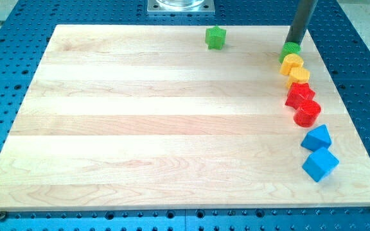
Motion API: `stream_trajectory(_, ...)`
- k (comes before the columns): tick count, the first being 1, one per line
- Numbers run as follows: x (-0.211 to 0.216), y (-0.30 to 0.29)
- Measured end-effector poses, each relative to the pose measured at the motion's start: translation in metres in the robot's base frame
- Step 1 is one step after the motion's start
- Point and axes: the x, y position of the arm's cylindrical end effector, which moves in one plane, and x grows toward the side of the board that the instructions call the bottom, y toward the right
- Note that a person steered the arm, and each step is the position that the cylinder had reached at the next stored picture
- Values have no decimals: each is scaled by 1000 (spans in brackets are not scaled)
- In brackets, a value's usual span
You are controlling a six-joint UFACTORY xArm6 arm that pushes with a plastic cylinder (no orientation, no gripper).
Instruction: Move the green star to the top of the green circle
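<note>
My tip (pixel 293 45) stood near the counter's (pixel 140 128) top right corner, its end right at the top edge of the green circle (pixel 290 51), touching it or very nearly so; the rod hid part of that block. The arm carried no gripper, only this dark rod, so nothing was grasped.

The green star (pixel 215 37) sat alone near the top edge, a little right of the middle and well apart from the tip and the circle.

Down the right edge ran a curved line of blocks starting at the green circle. Just below it lay 2 yellow blocks (pixel 295 69), touching each other, their shapes hard to make out. Below them sat 2 red blocks (pixel 302 104), also pressed together; the lower one looked round. Further toward the bottom right corner lay 2 blue blocks, a blue triangle (pixel 317 137) and just beneath it a blue cube (pixel 320 164), close together.
</note>
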Motion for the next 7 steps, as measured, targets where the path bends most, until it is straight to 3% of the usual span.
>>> stream_trajectory(1,-2,-41)
stream_trajectory(3,33,-232)
stream_trajectory(4,9,-255)
stream_trajectory(5,-28,-205)
stream_trajectory(7,-21,-105)
